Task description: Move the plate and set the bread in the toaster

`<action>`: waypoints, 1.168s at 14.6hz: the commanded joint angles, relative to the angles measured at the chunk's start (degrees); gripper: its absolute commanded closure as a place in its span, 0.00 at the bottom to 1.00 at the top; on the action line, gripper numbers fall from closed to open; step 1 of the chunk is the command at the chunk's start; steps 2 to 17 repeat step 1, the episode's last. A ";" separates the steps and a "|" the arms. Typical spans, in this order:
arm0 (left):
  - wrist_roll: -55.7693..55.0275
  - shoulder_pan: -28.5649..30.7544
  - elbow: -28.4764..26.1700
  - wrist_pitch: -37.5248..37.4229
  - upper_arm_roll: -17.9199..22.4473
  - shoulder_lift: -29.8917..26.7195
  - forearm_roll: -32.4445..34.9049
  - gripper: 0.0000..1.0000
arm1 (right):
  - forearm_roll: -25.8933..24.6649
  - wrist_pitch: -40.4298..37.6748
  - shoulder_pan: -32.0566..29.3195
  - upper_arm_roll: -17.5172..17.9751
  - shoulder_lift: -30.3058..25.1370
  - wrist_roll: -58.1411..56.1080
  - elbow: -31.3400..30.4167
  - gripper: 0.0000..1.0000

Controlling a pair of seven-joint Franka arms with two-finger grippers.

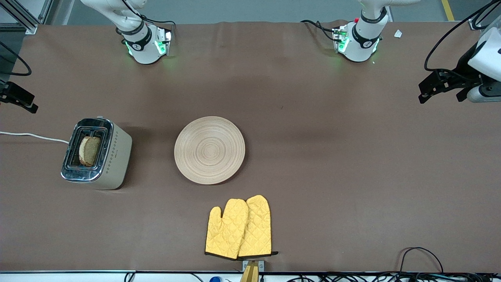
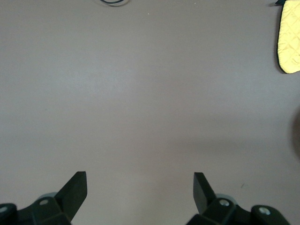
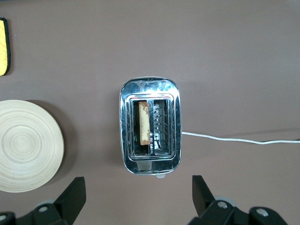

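The cream toaster [image 1: 115, 160] with a chrome top [image 3: 150, 89] stands toward the right arm's end of the table. The brown bread [image 1: 90, 150] stands on edge in one of its slots [image 3: 144, 124]. The bare wooden plate [image 1: 209, 150] [image 3: 26, 145] lies mid-table beside the toaster. My right gripper [image 3: 138, 183] hangs open and empty high over the table by the toaster; it shows at the front view's edge [image 1: 19, 100]. My left gripper [image 2: 140, 180] is open and empty over bare table at the left arm's end [image 1: 440, 92].
A pair of yellow oven mitts [image 1: 239, 227] lies nearer the front camera than the plate; one tip shows in the left wrist view [image 2: 289, 37]. The toaster's white cord [image 1: 31, 136] trails off the table's end. Cables lie along the front edge [image 1: 419, 258].
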 commanded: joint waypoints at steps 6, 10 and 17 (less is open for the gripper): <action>0.38 -0.04 1.86 -0.84 0.14 0.83 0.13 0.00 | 1.14 1.14 0.06 0.26 -1.33 -0.66 -2.06 0.00; 0.38 -0.04 1.86 -0.84 0.14 0.83 0.13 0.00 | 1.14 1.14 0.06 0.26 -1.33 -0.66 -2.06 0.00; 0.38 -0.04 1.86 -0.84 0.14 0.83 0.13 0.00 | 1.14 1.14 0.06 0.26 -1.33 -0.66 -2.06 0.00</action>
